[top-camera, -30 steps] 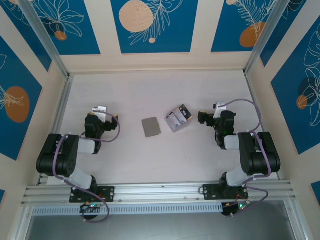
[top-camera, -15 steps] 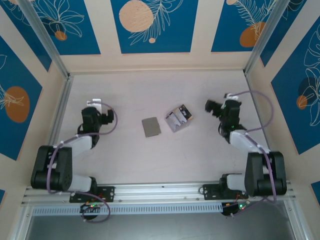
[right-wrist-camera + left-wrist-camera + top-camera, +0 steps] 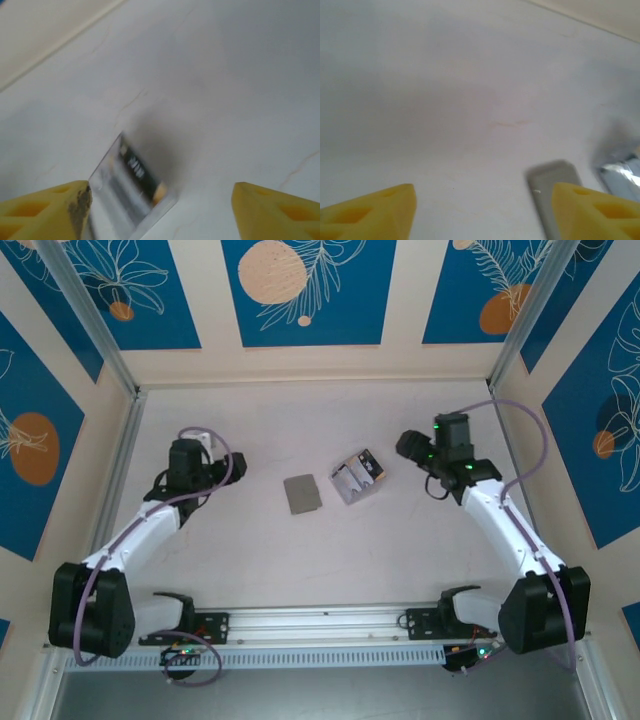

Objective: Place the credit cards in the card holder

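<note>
1. Left claw [image 3: 482, 196]: yellow fingers spread wide apart, nothing between them; above the desk [image 3: 300, 420], left of centre.
2. Right claw [image 3: 161, 194]: fingers likewise spread apart and empty; over the desk's right side.
3. Credit cards [image 3: 302, 493]: plain grey, lying flat at mid-desk, between the two claws.
4. Card holder [image 3: 357, 477]: clear box just right of the cards, not touching them; black and orange parts visible.
</note>
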`<action>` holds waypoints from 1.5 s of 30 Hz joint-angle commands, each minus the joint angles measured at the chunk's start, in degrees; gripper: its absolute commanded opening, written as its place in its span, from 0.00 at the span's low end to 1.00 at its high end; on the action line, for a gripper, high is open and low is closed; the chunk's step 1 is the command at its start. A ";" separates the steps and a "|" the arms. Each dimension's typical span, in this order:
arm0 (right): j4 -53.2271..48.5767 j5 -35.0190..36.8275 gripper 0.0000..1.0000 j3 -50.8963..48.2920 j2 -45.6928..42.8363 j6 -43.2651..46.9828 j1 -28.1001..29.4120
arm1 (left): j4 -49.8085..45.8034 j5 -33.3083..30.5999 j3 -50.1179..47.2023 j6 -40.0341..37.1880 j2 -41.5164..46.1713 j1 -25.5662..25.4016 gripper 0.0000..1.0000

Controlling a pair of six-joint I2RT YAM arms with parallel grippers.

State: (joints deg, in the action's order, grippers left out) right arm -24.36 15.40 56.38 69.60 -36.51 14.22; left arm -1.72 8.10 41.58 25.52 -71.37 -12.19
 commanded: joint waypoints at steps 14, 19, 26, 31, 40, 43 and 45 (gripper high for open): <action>-5.69 -2.25 0.41 21.95 37.66 6.54 28.06 | 10.70 20.09 9.88 15.48 -25.18 -10.70 0.00; -6.30 -0.38 0.44 24.72 42.43 6.37 29.26 | 8.89 18.75 12.19 15.52 -29.98 -11.41 0.00; -7.74 4.17 0.47 27.86 46.87 7.31 30.61 | 10.59 17.13 10.53 16.27 -35.32 -11.48 0.00; -7.23 5.03 0.53 29.08 48.40 8.45 30.78 | 12.30 16.71 8.60 16.46 -37.60 -11.55 0.00; -7.56 9.87 0.49 31.07 51.49 9.50 30.95 | 13.41 15.56 5.93 16.06 -37.78 -12.15 0.00; -7.75 13.34 0.44 31.54 52.29 10.09 31.31 | 13.27 15.23 5.79 15.68 -38.12 -12.41 0.00; -8.31 15.25 0.39 32.14 52.72 10.40 31.56 | 13.07 14.85 5.76 15.46 -38.40 -12.60 0.00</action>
State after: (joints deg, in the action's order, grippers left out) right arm -33.21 24.88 86.85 119.57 -26.76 45.67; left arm 15.88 25.45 49.50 41.91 -106.69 -23.40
